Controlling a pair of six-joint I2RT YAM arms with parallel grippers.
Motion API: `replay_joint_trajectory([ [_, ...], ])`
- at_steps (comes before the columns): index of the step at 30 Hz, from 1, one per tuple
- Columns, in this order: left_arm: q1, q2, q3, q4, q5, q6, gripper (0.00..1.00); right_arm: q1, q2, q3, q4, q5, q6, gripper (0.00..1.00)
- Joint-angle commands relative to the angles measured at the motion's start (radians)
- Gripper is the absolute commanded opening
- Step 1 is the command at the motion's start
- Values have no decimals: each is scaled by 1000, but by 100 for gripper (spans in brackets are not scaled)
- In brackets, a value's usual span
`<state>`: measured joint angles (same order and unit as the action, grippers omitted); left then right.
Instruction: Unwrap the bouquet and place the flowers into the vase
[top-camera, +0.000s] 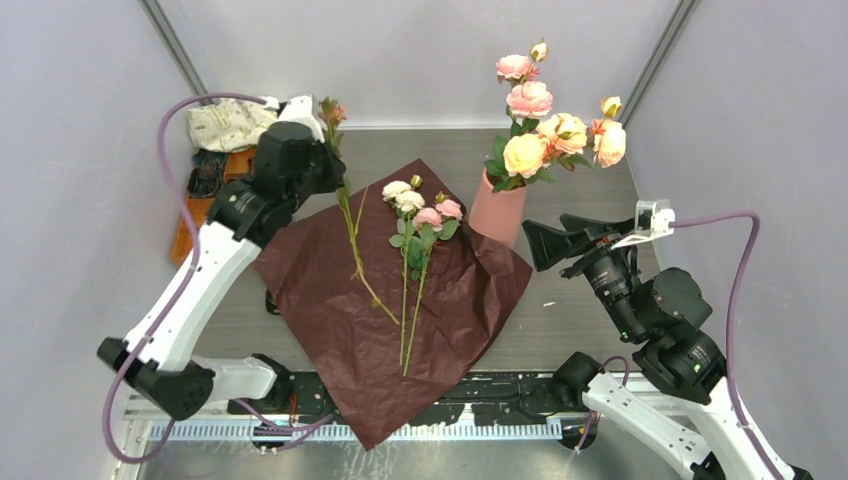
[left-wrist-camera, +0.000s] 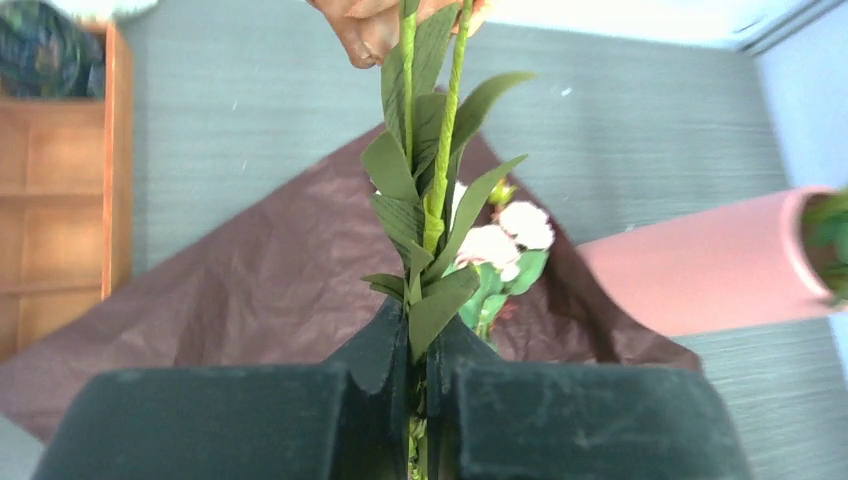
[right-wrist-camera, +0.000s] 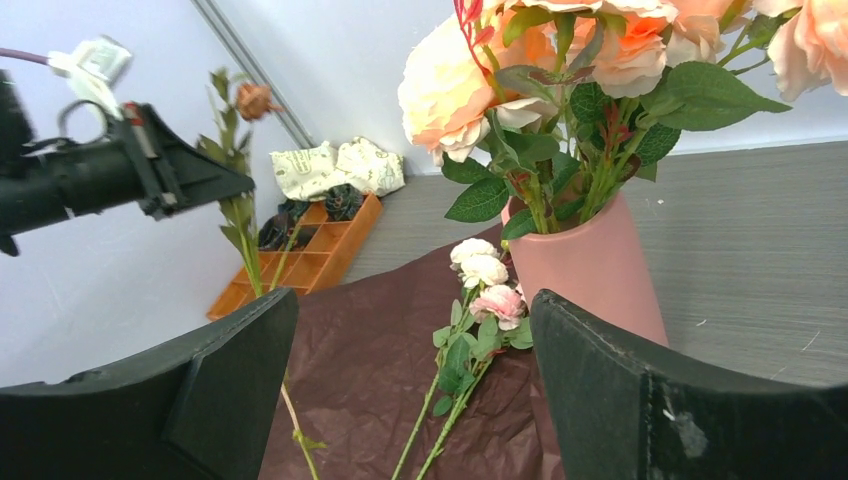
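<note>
Upper left of the overhead view, our left gripper (top-camera: 322, 165) is clamped on one rose stem (top-camera: 351, 230), held upright with its foot trailing on the maroon paper (top-camera: 330, 320). We judge this readies it for the vase (top-camera: 497, 212) at centre right. Small roses (top-camera: 428, 216) lie on the paper, and the arm reaches far forward. From the left wrist, the jaws pinch that leafy stem (left-wrist-camera: 440, 170) at bottom centre. From the right wrist, our right gripper (right-wrist-camera: 415, 390) gapes wide, holding nothing, level and facing the vase (right-wrist-camera: 590, 265) just beyond it.
</note>
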<state>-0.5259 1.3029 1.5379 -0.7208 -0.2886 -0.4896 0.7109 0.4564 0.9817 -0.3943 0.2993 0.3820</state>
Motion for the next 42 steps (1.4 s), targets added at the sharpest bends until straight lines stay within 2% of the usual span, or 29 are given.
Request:
replay_joint_trajectory([
  [1,-2,-118,-20,242,102,122,0,-2,-13,-4,31,-18,22,91],
  [4,-2,-148,-21,372,202,151,0,-2,-19,-10,38,-27,24,91],
  [8,-2,-154,-20,583,420,155,0,-2,-35,-17,47,-33,27,91],
  [12,-24,-124,13,746,532,174,0,-1,-47,-16,42,-35,29,91],
  [22,-117,78,352,789,639,282,0,-2,-80,-13,28,-31,32,92],
  [31,-205,311,676,668,661,406,0,-2,-107,-6,9,-17,22,92],
  [42,-249,448,804,679,661,477,0,-3,-128,6,-9,1,-13,92],
])
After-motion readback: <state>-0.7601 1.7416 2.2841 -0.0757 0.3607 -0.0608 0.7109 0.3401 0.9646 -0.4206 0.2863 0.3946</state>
